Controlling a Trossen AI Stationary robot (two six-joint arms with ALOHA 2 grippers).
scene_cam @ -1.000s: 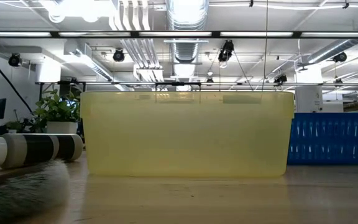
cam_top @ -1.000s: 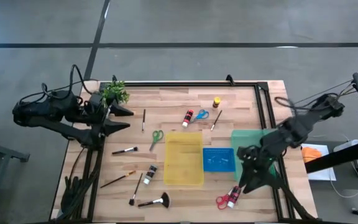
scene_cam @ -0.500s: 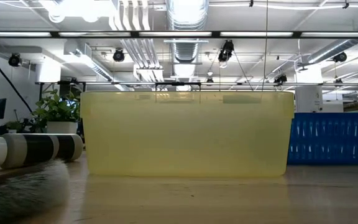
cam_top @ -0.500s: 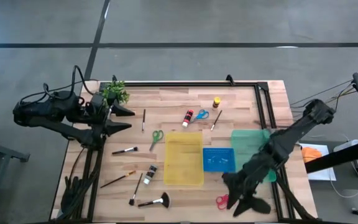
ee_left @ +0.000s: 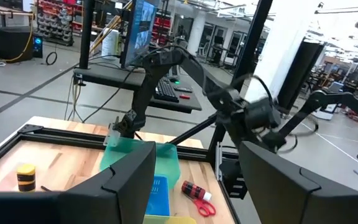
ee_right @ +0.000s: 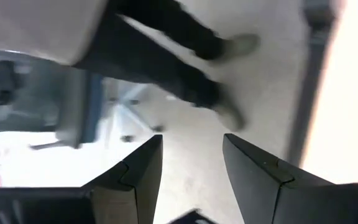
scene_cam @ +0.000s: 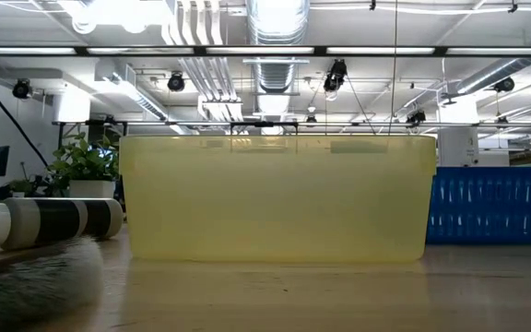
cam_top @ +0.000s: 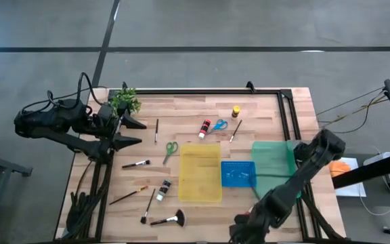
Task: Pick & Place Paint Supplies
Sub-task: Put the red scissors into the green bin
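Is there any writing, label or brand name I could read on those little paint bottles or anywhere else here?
No readable text anywhere.
Red paint bottle: label too small to read.
Yellow paint bottle: label too small to read.
Black paint bottle: label too small to read.
Monitor behind the table: screen blurred, unreadable.

Grey concrete floor with dark seam lines surrounds the wooden table. Open industrial ceiling: silver ducts, white pipes, strip lights, hanging black fixtures. Monitor on a desk, storage racks behind. Blurred person's legs on pale floor.
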